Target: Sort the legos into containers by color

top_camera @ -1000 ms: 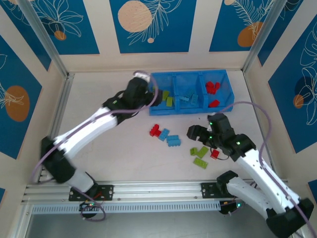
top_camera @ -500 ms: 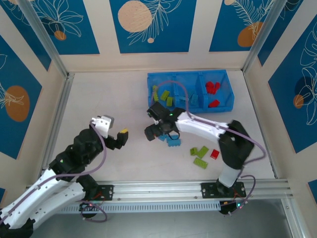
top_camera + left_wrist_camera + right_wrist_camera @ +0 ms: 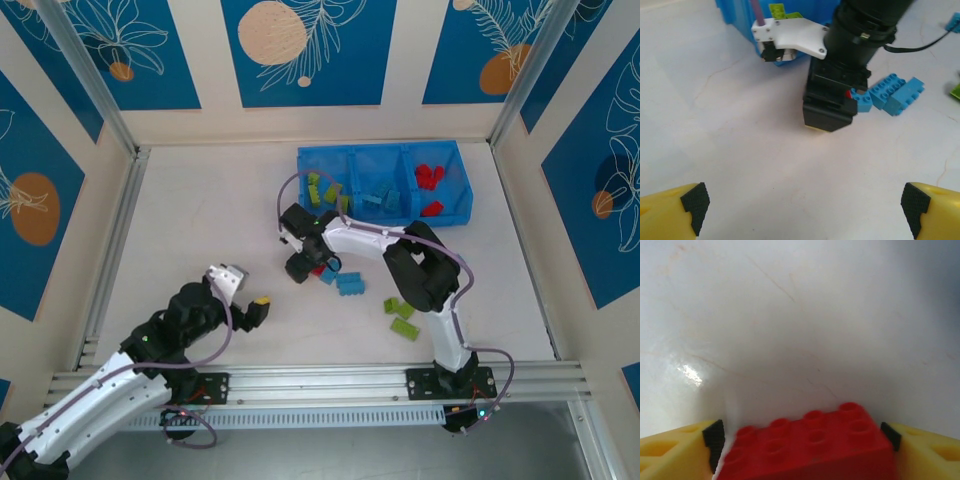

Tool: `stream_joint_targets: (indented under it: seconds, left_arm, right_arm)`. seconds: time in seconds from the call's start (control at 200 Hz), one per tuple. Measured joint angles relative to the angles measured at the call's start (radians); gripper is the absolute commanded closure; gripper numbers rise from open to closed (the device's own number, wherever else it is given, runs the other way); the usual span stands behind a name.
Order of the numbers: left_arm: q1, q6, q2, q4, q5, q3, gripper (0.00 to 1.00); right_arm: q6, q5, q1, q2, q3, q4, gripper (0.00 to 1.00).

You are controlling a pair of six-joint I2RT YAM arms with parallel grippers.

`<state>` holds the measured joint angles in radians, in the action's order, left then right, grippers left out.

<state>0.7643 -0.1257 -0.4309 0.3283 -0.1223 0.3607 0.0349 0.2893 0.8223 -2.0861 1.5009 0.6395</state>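
A red lego [image 3: 807, 445] lies on the table between my right gripper's [image 3: 802, 436] pads. The right pad is at its end and a thin sliver of table shows at the left pad. From above, that right gripper [image 3: 303, 264] reaches far left over the red lego [image 3: 318, 266], with three blue legos [image 3: 343, 281] just right of it and green legos [image 3: 404, 317] nearer me. The containers are one blue tray [image 3: 380, 150] holding green, blue and red legos in separate compartments. My left gripper [image 3: 255, 308] hovers open and empty over bare table at the near left [image 3: 805, 207].
The right arm's elbow [image 3: 425, 268] arches over the table between the loose legos and the tray. In the left wrist view the right gripper's body [image 3: 832, 107] stands ahead of me, blue legos [image 3: 892, 92] beside it. Bare table lies along the left side.
My left arm has pulled back from the tray to the near left. My right gripper swung from the right side to the red lego and its jaws have narrowed around it.
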Motion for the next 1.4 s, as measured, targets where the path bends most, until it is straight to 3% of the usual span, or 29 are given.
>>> stream_joint_targets:
  seconds: [0.155, 0.345, 0.555, 0.695, 0.82, 0.945, 1.06, 1.245, 1.4]
  left_arm:
    - [0.0, 0.017, 0.038, -0.039, 0.026, -0.011, 0.0]
    - [0.0, 0.029, 0.065, -0.059, 0.043, -0.027, 0.0]
    - [0.0, 0.036, 0.032, -0.143, 0.147, -0.027, 0.0]
    - [0.0, 0.056, -0.127, -0.245, 0.238, 0.006, 0.0]
    - [0.002, 0.058, -0.335, -0.347, 0.286, 0.067, 0.0]
    - [0.009, 0.063, -0.518, -0.476, 0.29, 0.094, 0.0]
    - [0.021, 0.084, -0.628, -0.557, 0.286, 0.095, 0.0]
    - [0.043, 0.111, -0.692, -0.598, 0.276, 0.094, 0.0]
    - [0.051, 0.127, -0.66, -0.605, 0.248, 0.086, 0.0]
  right_arm:
    - [0.003, -0.01, 0.0, -0.001, 0.003, 0.004, 0.43]
    - [0.018, -0.01, 0.0, 0.04, -0.016, -0.002, 0.48]
    - [0.111, -0.018, -0.023, 0.389, -0.181, -0.1, 0.5]
    - [0.238, -0.004, -0.166, 0.629, -0.249, -0.186, 0.53]
    - [0.37, 0.002, -0.411, 0.705, -0.257, -0.216, 0.54]
    - [0.46, 0.011, -0.635, 0.626, -0.22, -0.207, 0.55]
    - [0.524, 0.002, -0.765, 0.458, -0.115, -0.175, 0.51]
    - [0.612, 0.003, -0.825, 0.194, 0.098, -0.058, 0.34]
    - [0.7, -0.002, -0.842, 0.091, 0.233, 0.061, 0.15]
